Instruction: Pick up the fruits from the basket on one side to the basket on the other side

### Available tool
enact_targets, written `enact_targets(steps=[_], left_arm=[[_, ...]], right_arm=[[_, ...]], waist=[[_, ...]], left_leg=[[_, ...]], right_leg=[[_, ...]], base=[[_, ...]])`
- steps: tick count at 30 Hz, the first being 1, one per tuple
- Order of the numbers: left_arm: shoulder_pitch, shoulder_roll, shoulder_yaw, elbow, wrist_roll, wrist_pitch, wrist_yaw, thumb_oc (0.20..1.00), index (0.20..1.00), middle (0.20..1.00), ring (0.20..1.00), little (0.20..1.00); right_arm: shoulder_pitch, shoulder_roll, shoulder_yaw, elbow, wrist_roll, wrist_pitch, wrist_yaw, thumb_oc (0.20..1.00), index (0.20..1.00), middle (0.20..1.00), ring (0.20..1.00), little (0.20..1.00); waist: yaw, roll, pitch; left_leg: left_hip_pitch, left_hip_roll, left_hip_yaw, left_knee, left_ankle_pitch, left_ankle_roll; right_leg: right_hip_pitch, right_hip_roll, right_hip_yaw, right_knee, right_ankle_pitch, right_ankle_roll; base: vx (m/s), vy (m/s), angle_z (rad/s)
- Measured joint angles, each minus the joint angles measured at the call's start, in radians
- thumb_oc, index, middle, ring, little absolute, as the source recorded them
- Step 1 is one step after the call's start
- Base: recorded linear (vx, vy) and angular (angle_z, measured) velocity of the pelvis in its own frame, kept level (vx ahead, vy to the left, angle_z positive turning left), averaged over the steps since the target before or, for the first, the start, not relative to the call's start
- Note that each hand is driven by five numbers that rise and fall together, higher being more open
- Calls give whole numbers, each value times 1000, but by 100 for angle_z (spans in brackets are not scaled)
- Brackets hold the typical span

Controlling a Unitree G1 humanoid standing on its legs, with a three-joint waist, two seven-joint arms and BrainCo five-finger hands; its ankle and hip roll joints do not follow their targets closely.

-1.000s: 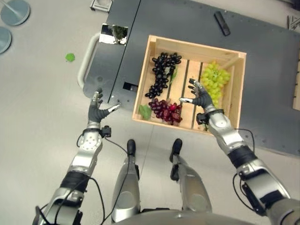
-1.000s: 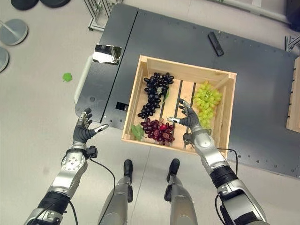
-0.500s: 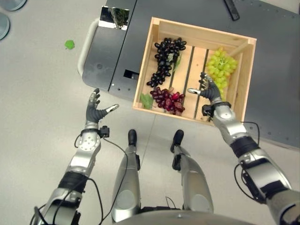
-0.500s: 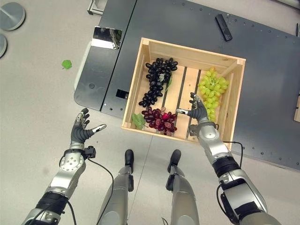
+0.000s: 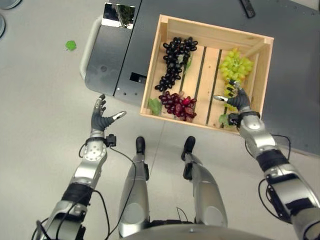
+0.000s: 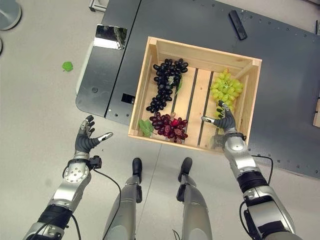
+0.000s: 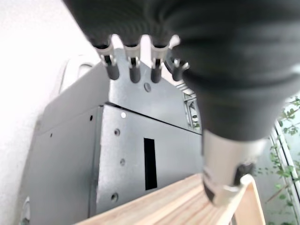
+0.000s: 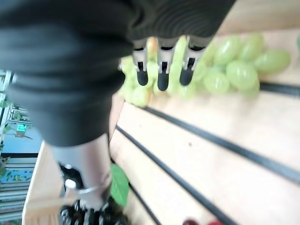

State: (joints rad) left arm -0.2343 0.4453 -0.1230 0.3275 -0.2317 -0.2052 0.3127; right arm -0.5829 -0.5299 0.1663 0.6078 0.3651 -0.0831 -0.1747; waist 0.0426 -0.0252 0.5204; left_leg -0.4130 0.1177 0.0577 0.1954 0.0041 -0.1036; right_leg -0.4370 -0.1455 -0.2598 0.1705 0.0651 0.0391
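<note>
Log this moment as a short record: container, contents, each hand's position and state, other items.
container: wooden crate on a dark platform
contents: black grapes on the robot's left side, red grapes at the near edge, green grapes on its right side
right hand: open, over the crate's near right part, fingers pointing at the green grapes, holding nothing
left hand: open, over the floor to the left of the crate, holding nothing
other items: small green object on the floor; dark bar-shaped object on the platform beyond the crate
</note>
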Motion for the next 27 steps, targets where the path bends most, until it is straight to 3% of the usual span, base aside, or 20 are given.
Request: enact_targets(steps=[15,27], left_arm=[[4,0,-1,0,0,3,-2,1000,1000,1000,1000,1000],[44,31,-4,-25,-40,5,-11,1000,1000,1000,1000,1000]], right_arm=[[47,3,-38,-31,64,-3,-24,1000,1000,1000,1000,1000],[-166,-41,-32,113,134,2,-39,1000,1000,1000,1000,1000]], waist=[[-2,-3,1],[0,-16,9]], left_leg=[[1,0,11,-2,0,0],[-58,0,26,9,2,3]], right_leg=[[-3,1,9,-2,4,0],[-61,4,30,-28,33,1]], base=[[0,1,0],[16,0,-5]])
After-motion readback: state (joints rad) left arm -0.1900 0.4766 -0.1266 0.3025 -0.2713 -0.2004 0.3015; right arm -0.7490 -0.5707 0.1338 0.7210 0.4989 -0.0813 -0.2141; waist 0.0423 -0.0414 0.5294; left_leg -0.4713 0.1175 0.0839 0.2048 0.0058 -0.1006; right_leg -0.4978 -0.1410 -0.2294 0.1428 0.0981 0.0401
